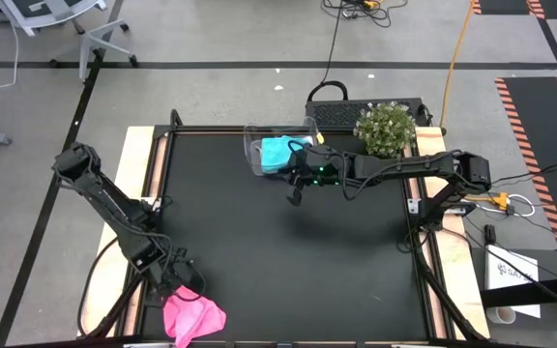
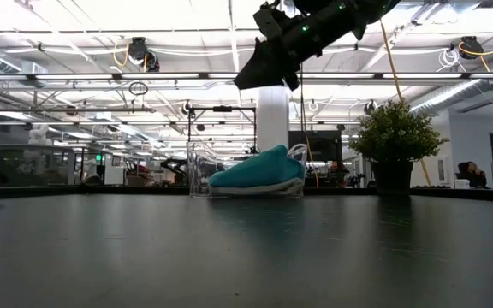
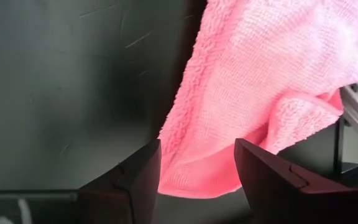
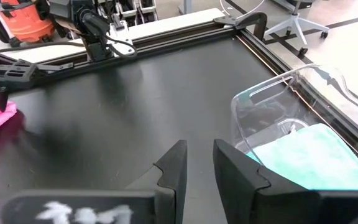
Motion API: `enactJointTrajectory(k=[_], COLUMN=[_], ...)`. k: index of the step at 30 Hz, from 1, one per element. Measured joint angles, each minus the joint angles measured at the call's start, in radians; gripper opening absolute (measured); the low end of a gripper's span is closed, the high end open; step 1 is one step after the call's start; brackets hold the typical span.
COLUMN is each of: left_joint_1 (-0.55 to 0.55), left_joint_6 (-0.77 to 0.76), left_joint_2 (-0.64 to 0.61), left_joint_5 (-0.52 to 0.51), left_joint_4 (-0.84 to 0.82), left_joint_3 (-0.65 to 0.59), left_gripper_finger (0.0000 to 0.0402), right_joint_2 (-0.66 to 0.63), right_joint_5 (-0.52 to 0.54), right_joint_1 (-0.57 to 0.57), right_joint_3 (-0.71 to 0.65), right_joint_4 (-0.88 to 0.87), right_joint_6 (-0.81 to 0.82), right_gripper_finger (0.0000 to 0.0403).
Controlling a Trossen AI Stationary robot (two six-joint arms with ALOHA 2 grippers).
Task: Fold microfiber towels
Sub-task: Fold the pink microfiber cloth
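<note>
Currently the pink towel lies crumpled at the near-left edge of the black tabletop, partly hanging off the mat's front edge. Left pincer sits right at it, fingers spread with the pink cloth between and just past them; can't confirm it's actually pinched, the fingers look apart from the fabric. Teal towel lies folded inside the clear plastic tub at the far edge of the tabletop, its top about level with the tub's rim in the low view. Right pincer hangs in the air just beside the tub on its near side, well above the surface, fingers a narrow gap apart with nothing between them. A pale folded layer shows under the teal towel in the tub. Potted plant stands at the far-right corner, next to the tub. Pink and teal towels are well apart, opposite sides of the tabletop.
</note>
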Motion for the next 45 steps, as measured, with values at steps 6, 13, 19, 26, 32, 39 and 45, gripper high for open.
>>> enactJointTrajectory(k=[6, 13, 19, 26, 32, 39, 45], left_joint_1=[-0.001, 0.002, 0.057, 0.192, 0.361, 0.546, 0.665], left_joint_6=[0.003, -0.032, -0.209, -0.285, -0.195, -0.090, -0.022], left_joint_2=[0.048, 0.131, 0.130, 0.056, -0.057, -0.093, -0.028], left_joint_5=[0.001, -0.002, 0.000, -0.043, -0.373, -0.728, -0.696], left_joint_4=[0.018, 0.084, 0.089, 0.090, 0.093, 0.295, 0.499], left_joint_3=[-0.002, -0.002, -0.002, 0.010, 0.077, 0.100, 0.100], left_gripper_finger=[0.0207, 0.0204, 0.0112, 0.0014, 0.0007, 0.0005, 0.0005], right_joint_2=[0.000, 0.000, 0.000, 0.000, -0.004, -0.005, -0.005], right_joint_5=[0.001, -0.002, -0.002, -0.003, -0.008, -0.011, -0.007], right_joint_1=[0.002, 0.011, 0.013, 0.013, 0.031, 0.107, 0.159], right_joint_3=[0.000, 0.000, 0.000, 0.000, 0.000, -0.001, -0.001], right_joint_4=[0.000, -0.012, -0.032, -0.038, -0.056, -0.067, -0.060], right_joint_6=[0.000, 0.000, 0.000, 0.000, 0.020, -0.011, 0.100], right_gripper_finger=[0.0068, 0.0068, 0.0068, 0.0068, 0.0067, 0.0026, 0.0006])
